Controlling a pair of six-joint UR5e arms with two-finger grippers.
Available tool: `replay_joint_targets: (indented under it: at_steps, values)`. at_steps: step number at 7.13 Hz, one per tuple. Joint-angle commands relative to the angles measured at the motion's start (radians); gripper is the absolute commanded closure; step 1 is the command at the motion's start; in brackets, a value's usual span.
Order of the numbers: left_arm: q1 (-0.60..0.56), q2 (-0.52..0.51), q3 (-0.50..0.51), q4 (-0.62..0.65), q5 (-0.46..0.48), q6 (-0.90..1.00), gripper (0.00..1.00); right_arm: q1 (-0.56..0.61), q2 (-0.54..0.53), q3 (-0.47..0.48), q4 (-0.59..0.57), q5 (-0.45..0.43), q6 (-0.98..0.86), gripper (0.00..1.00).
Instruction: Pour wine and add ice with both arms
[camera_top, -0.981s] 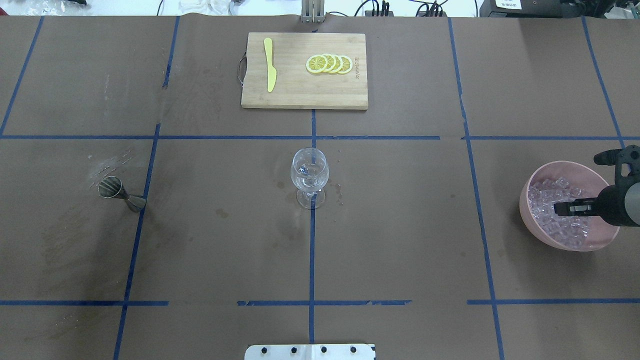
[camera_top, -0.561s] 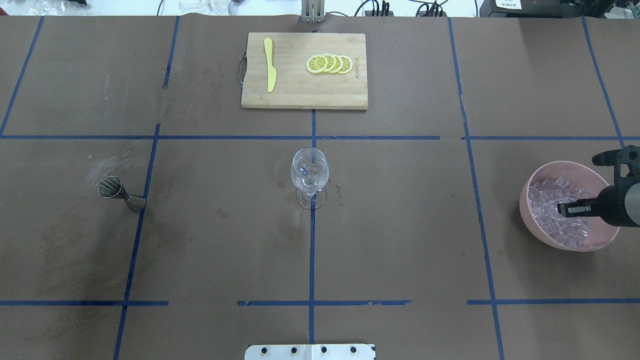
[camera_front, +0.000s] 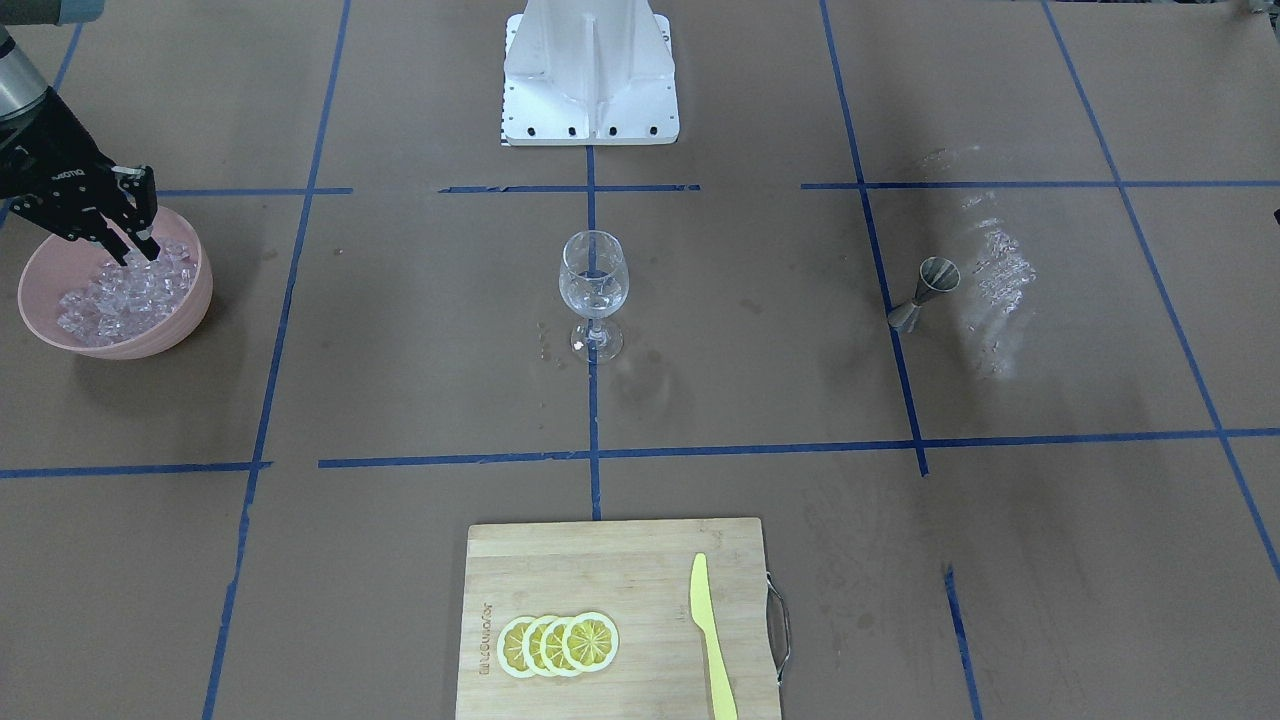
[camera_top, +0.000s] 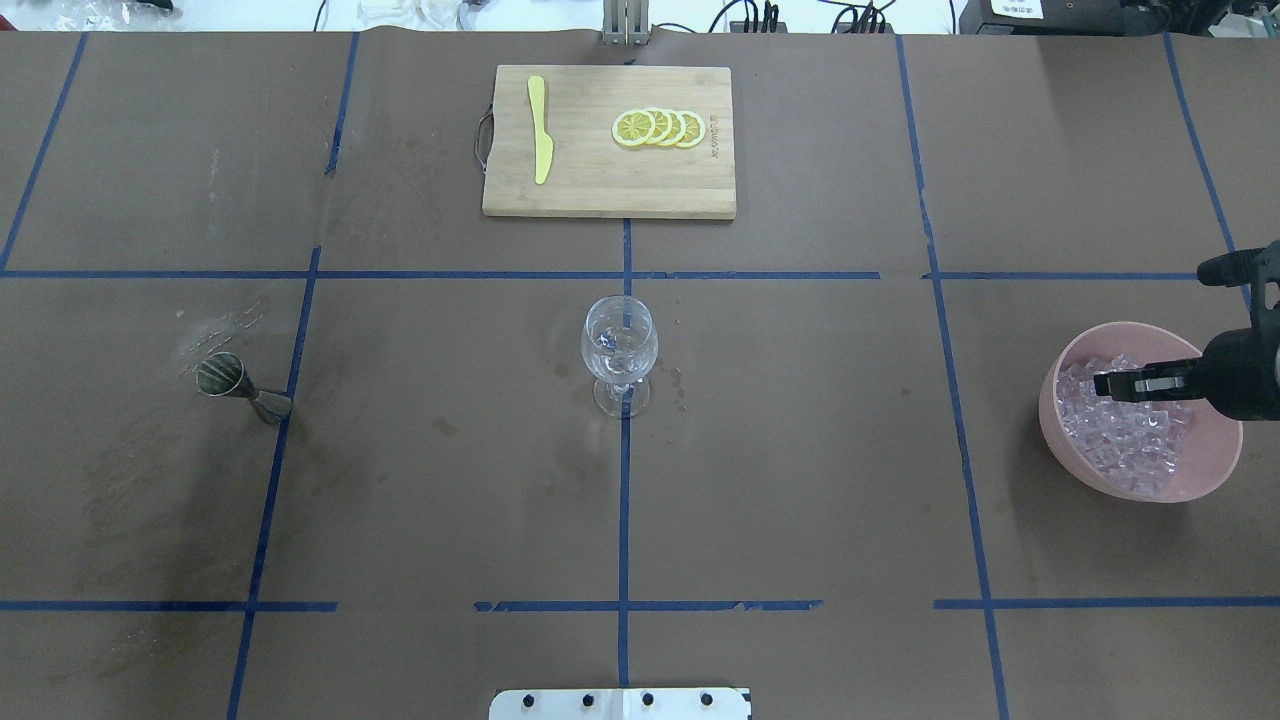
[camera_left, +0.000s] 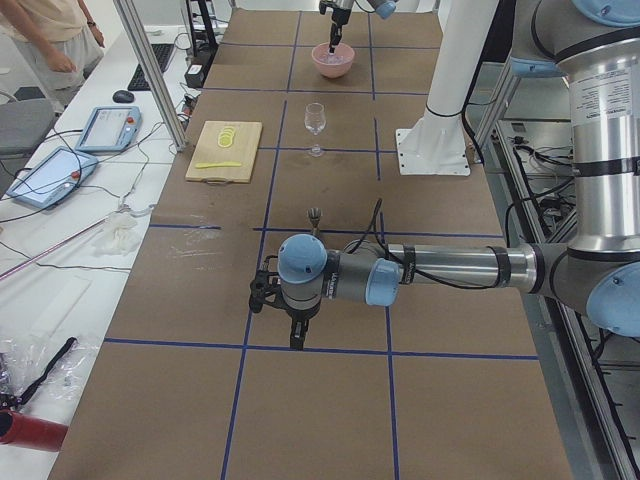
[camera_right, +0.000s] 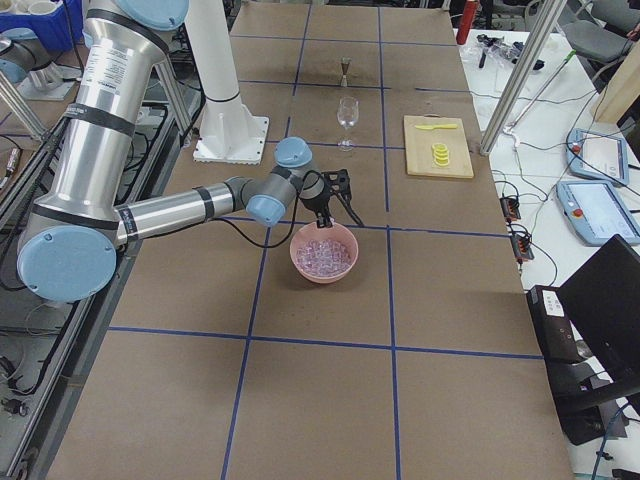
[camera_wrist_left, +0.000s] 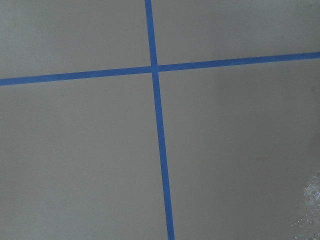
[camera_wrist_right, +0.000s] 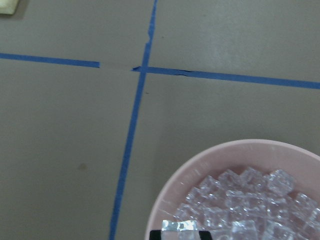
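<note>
Ice, small clear glassy cubes (camera_top: 1130, 450) in pink bowl (camera_top: 1048, 410): probably slippery, light; your black right gripper (camera_top: 1103, 384) pinches one across flat faces.

The right arm (camera_right: 180, 212) and the left arm (camera_left: 450, 265) are silver tubes with light blue joint caps, and each trails a thin black cable. The right gripper (camera_front: 140, 252) is black with small white lettering. The white pedestal (camera_front: 590, 70) shows a row of dark screws.
</note>
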Motion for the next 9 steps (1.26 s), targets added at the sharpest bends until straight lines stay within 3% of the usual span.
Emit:
replay_joint_targets:
  at_steps: [1, 4, 6, 8, 9]
  values:
    - [-0.001, -0.002, -0.019, -0.002, -0.003, -0.006, 0.00, -0.007, 0.175, 0.083, -0.272, 0.007, 0.002, 1.00]
    - [-0.004, -0.001, -0.033, -0.030, 0.015, 0.000, 0.00, -0.095, 0.523, 0.123, -0.681, -0.016, 0.081, 1.00]
    - [-0.004, 0.001, -0.034, -0.030, 0.034, -0.001, 0.00, -0.242, 0.900, 0.085, -1.038, -0.116, 0.242, 1.00]
    - [-0.004, -0.001, -0.036, -0.028, 0.032, -0.001, 0.00, -0.280, 1.103, -0.062, -1.073, -0.155, 0.348, 1.00]
    - [-0.004, -0.001, -0.036, -0.030, 0.032, -0.001, 0.00, -0.313, 1.177, -0.158, -1.072, -0.219, 0.359, 1.00]
